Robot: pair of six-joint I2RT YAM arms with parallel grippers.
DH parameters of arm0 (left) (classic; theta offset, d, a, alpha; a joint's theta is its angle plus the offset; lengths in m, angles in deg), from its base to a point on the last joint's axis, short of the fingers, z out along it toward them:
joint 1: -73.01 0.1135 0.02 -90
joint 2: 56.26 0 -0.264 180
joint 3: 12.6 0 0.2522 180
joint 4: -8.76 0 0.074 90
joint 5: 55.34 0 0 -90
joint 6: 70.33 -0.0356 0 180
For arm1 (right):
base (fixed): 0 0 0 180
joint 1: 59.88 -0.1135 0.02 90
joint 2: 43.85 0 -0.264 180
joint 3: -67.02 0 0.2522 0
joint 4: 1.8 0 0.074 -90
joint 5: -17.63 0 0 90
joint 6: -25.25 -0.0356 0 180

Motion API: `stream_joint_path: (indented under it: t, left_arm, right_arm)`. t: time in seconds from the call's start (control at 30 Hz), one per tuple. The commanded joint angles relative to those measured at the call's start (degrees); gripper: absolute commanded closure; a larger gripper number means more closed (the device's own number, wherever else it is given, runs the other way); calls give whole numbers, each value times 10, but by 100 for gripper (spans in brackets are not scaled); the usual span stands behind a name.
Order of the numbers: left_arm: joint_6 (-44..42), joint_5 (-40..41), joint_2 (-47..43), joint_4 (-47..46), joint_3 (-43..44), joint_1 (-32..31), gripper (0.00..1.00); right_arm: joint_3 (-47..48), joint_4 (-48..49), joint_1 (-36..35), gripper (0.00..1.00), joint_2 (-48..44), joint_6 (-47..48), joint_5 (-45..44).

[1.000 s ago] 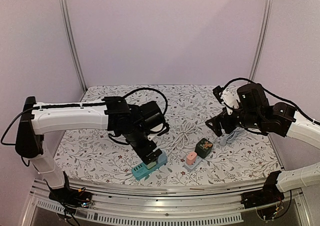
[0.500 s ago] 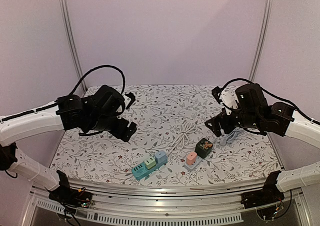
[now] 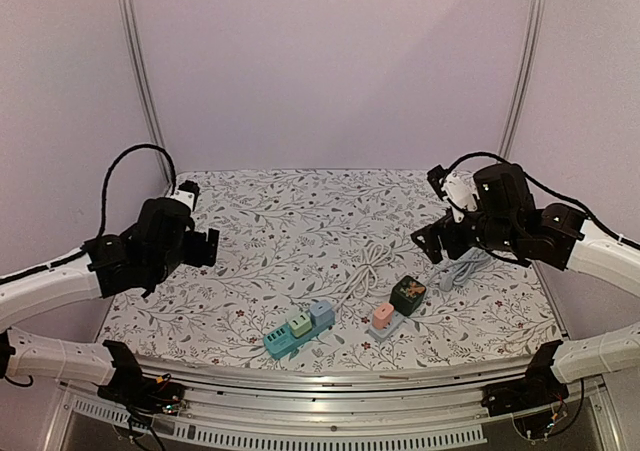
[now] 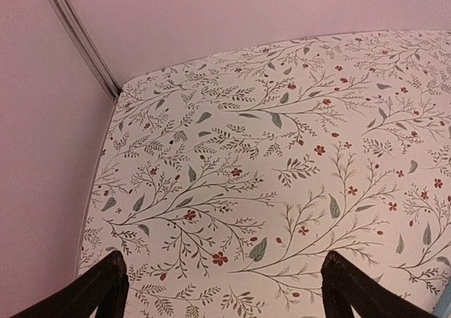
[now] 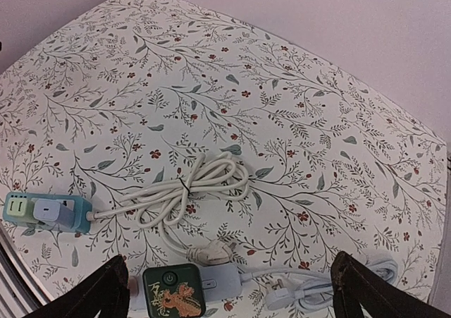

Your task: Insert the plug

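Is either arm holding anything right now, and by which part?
Nothing is held. The left tool hangs open over the bare floral tablecloth. The right tool is open too, with nothing between its fingers, clear of the white coiled power cable.

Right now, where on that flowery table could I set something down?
The back of the table, between the rear wall and the coiled white cord, is bare; so is the left side beyond the teal power strip. The front right is crowded: green adapter, pink plug and grey cable lie close together.
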Motion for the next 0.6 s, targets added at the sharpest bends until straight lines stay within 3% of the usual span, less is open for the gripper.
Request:
stream_joint_path:
  t: [0.0, 0.13, 0.3, 0.57]
  left_arm:
    - [-72, 76, -21, -165, -64, 13, 5]
    - [-96, 99, -20, -239, -98, 50, 5]
    - [-144, 59, 7, -385, -156, 116, 6]
    - [-180, 2, 141, -612, -219, 232, 8]
  right_arm:
    - [-20, 35, 27, 1, -8, 1, 2]
    - [-36, 52, 42, 1, -11, -5, -4]
    - [-47, 68, 49, 1, -12, -10, -26]
    - [-83, 93, 68, 1, -39, -18, -54]
